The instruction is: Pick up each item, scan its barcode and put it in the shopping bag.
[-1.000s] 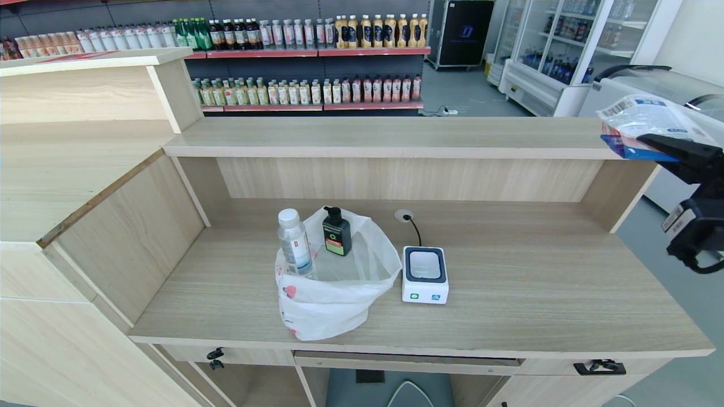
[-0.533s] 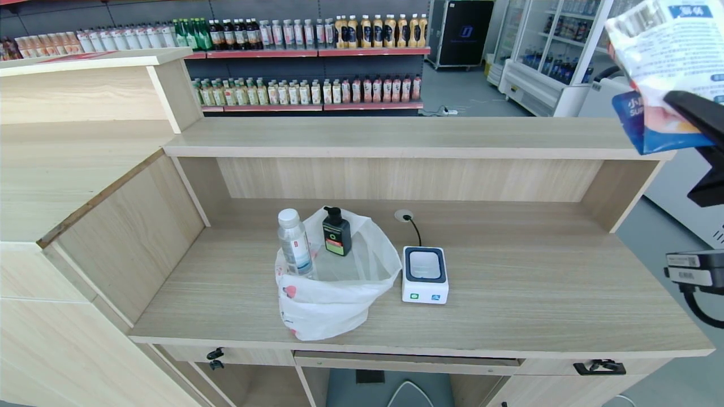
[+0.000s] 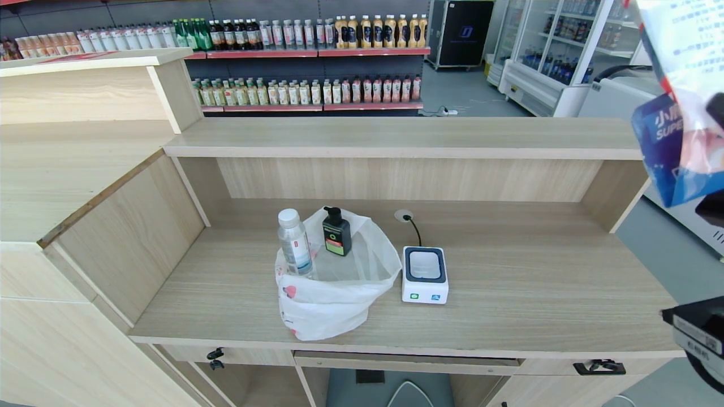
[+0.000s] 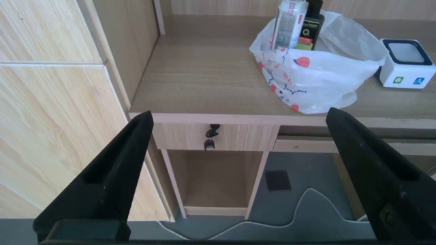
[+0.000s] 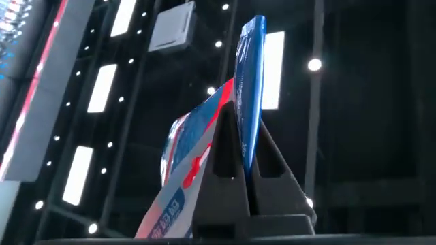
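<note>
Head view: the packet (image 3: 687, 113) hangs at the upper right edge of the frame, high above the surface (image 3: 537, 294). At centre I see the bag (image 3: 334, 305) open on the surface. A water bottle (image 3: 294, 242) and a pump bottle (image 3: 337, 232) stand upright in it. The scanner (image 3: 425, 274) sits just beside the bag, on its right.

Left wrist view: my left gripper (image 4: 238, 177) has its fingers (image 4: 109, 180) spread wide with nothing between them. It hovers off the surface's front edge, well apart from the bag.

Right wrist view: my right gripper (image 5: 245, 163) has its fingers pinched on the packet's edge. The packet rises against ceiling lights (image 5: 102, 88).
</note>
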`<state>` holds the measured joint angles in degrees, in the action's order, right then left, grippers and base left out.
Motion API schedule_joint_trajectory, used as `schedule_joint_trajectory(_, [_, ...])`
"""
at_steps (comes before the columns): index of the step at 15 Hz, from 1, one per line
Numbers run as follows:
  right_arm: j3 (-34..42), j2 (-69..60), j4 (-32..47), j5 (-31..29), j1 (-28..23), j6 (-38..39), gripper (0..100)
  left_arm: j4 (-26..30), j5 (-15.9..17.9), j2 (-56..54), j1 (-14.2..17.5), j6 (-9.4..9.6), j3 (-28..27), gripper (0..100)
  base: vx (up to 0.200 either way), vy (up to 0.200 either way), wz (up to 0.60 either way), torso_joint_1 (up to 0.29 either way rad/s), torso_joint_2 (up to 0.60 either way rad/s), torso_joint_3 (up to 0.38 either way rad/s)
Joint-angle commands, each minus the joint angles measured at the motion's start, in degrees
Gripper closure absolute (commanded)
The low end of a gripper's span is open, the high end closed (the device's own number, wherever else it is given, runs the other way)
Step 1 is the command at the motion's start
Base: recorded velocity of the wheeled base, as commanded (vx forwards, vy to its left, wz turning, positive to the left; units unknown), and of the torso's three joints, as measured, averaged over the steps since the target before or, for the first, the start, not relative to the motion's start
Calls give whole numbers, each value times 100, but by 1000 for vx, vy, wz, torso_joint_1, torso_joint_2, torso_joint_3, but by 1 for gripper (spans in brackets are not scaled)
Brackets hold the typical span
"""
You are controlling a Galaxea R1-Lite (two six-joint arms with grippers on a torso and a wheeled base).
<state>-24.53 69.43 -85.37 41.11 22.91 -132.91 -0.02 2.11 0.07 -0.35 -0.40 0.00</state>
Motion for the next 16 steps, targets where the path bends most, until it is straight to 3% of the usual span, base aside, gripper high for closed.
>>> schedule_joint_trajectory(1, [71, 10, 56, 143, 320, -209, 100, 2, 0, 1, 0, -4, 0, 0, 0, 0, 0, 0, 0, 0])
schedule_joint_trajectory(6, [80, -720, 1796, 363, 399, -630, 100, -6, 0, 1, 0, -4, 0, 0, 0, 0, 0, 0, 0, 0])
schedule_joint_trajectory(8, [80, -896, 1919, 354, 469, -543, 100, -6, 0, 1, 0, -4, 0, 0, 0, 0, 0, 0, 0, 0])
schedule_joint_trajectory(11, [36, -1397, 2745, 345, 759, -569, 100, -6, 0, 1, 0, -4, 0, 0, 0, 0, 0, 0, 0, 0])
schedule_joint_trajectory(16, [18, -1616, 2894, 381, 882, -490, 100, 2, 0, 1, 0, -4, 0, 0, 0, 0, 0, 0, 0, 0])
